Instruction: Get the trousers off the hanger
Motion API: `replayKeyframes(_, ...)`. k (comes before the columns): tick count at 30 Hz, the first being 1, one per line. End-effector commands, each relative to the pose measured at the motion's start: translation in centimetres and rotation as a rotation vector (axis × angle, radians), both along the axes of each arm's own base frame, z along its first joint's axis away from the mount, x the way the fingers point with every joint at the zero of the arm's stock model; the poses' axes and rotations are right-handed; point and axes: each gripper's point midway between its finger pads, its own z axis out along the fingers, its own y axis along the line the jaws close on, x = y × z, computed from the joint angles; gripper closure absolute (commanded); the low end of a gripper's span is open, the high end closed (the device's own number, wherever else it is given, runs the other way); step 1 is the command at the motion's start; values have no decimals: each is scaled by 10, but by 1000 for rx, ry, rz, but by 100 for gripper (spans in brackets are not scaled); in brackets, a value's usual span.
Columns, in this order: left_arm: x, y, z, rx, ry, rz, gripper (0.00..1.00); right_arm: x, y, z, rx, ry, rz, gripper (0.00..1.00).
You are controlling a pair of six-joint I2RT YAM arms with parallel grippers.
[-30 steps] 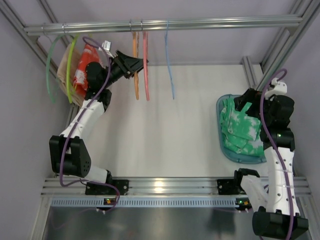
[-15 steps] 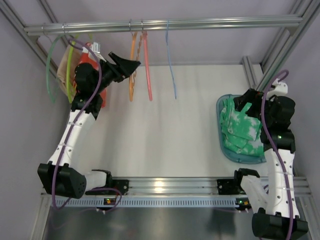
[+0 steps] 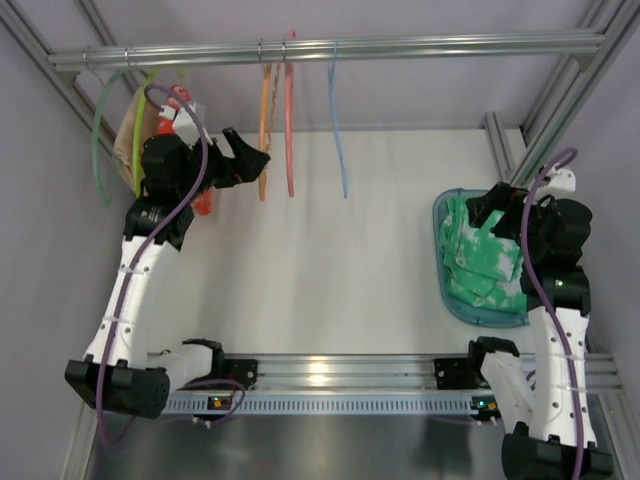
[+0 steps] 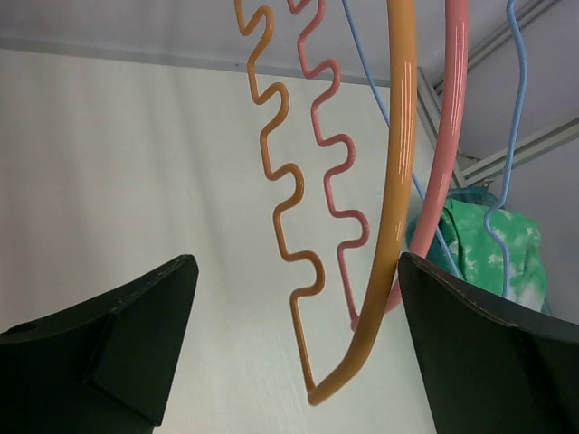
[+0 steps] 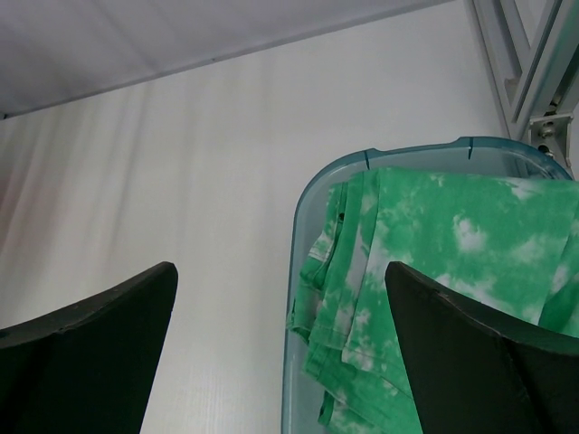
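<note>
The left gripper (image 4: 291,271) is gaping wide, released, its dark fingers flanking the thin orange plastic hanger (image 4: 399,181), which is hanging bare and possibly brushing one finger, though that is unclear. To finish well it is probably needing only to back straight away from the hanger without hooking the lower bend. The right gripper (image 5: 280,271), likewise spread and gripping nothing, is hovering far right of the hanger over the small green white-blotched cloth trousers (image 5: 434,244), which are lying rumpled in a shallow teal plastic tub (image 5: 298,208).
</note>
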Motion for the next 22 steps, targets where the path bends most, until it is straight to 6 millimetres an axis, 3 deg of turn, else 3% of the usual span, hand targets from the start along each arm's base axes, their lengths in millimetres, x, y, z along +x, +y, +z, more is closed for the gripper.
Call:
replayKeyframes(1,-25,23,17,164,-69,49,1,-2,2,14,-32,-63,28,1)
replayKeyframes(6,-66,14,17,278,-138,-119,2,-6,9,19,-52,-77,75,1)
replayKeyframes(7,-78,21,9,302,-125,-98,1,-10,13,22,-56,-86,102,1)
replayKeyframes(8,-84,22,14,300,-146,-95,1,-11,13,23,-57,-92,102,1)
replayKeyframes(12,-100,38,1,320,-118,-12,2,-24,28,23,-54,-111,178,1)
replayKeyframes(18,-124,45,-22,367,-93,-23,1,-46,47,14,-51,-122,291,1)
replayKeyframes(22,-129,50,-34,387,-77,-11,1,-57,52,8,-59,-115,319,1)
